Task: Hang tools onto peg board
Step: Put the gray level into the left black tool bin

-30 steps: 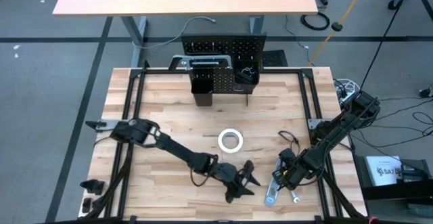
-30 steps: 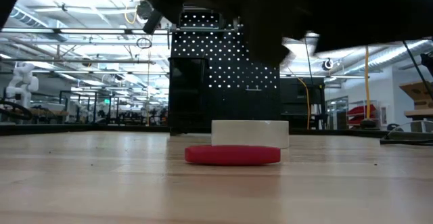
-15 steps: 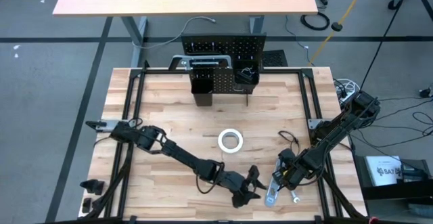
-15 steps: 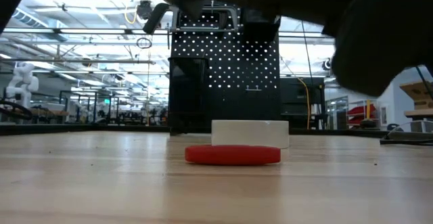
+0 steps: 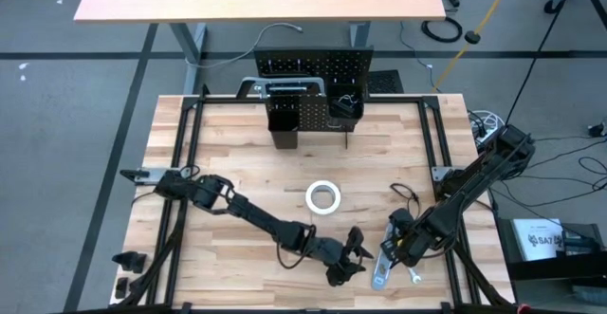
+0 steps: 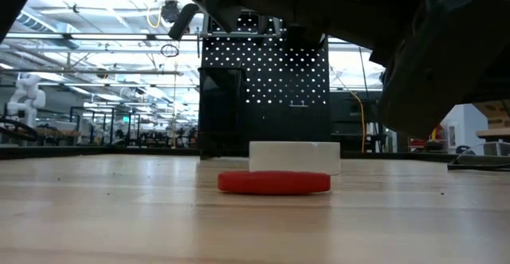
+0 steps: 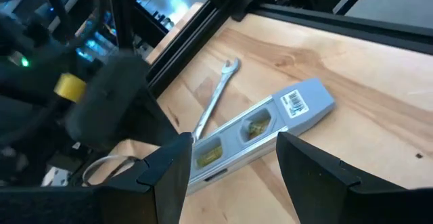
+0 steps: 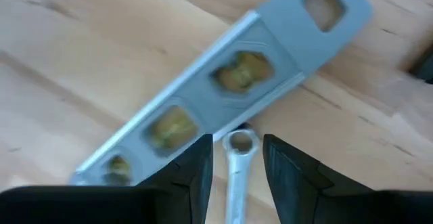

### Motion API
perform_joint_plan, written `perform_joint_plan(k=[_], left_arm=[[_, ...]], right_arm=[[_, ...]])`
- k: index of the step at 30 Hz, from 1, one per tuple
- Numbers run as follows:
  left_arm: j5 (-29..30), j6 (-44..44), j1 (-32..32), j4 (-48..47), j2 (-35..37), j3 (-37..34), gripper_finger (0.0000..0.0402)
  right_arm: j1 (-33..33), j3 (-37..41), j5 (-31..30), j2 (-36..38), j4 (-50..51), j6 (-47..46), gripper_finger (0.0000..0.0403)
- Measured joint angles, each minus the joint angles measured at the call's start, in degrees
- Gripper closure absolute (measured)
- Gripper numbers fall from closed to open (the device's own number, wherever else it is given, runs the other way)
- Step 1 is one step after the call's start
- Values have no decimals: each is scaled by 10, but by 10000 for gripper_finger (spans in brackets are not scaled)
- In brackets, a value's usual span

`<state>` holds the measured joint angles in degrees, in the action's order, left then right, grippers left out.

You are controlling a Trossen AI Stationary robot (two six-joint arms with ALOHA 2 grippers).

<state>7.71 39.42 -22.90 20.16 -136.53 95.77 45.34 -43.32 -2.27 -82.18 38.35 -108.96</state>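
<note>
A silver level [image 5: 383, 263] lies flat on the table near its near edge, and also shows in the left wrist view [image 7: 260, 130] and the right wrist view [image 8: 223, 82]. A small wrench [image 5: 414, 276] lies beside it. My left gripper [image 5: 355, 262] is open and low, just left of the level, which lies crosswise ahead of the fingers [image 7: 230, 176]. My right gripper [image 5: 396, 248] is open above the level and wrench; its fingers stand on either side of the wrench's ring end [image 8: 238, 143]. The white tape roll [image 5: 322, 197] lies flat mid-table. The peg board [image 5: 313, 72] stands at the far edge.
Two black bins [image 5: 285, 120] hang on the peg board's front, with tools on its hooks. A flat red thing [image 6: 275, 182] lies in front of the tape roll [image 6: 295, 156] in the low view. A black frame rail [image 5: 446, 162] runs along the table's right side.
My left gripper has gone toward the table's right edge and a little toward the near edge, closer to the level. The level, wrench and tape roll lie where they were.
</note>
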Motion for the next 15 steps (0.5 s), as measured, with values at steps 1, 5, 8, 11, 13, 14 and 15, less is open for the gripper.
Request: perform_joint_plan(k=[1, 5, 8, 11, 13, 14, 15], left_arm=[[0, 0, 0, -1, 0, 0, 181], [1, 0, 1, -14, 5, -1, 181], [1, 0, 3, -43, 13, -1, 181], [24, -1, 4, -71, 18, -1, 181], [37, 0, 5, -89, 21, -1, 181], [38, -1, 5, -90, 22, -1, 181], [39, -1, 5, -91, 23, -1, 181]], right_arm=[[0, -4, -5, 3, 0, 0, 280], [0, -18, -13, 10, 1, -1, 280], [0, -22, -19, 10, -2, -12, 280], [0, -22, -75, 10, -2, -16, 280], [0, -22, -110, 10, -3, -24, 280], [0, -22, -116, 10, -3, -33, 280], [-1, -22, -115, 10, -3, -41, 280]])
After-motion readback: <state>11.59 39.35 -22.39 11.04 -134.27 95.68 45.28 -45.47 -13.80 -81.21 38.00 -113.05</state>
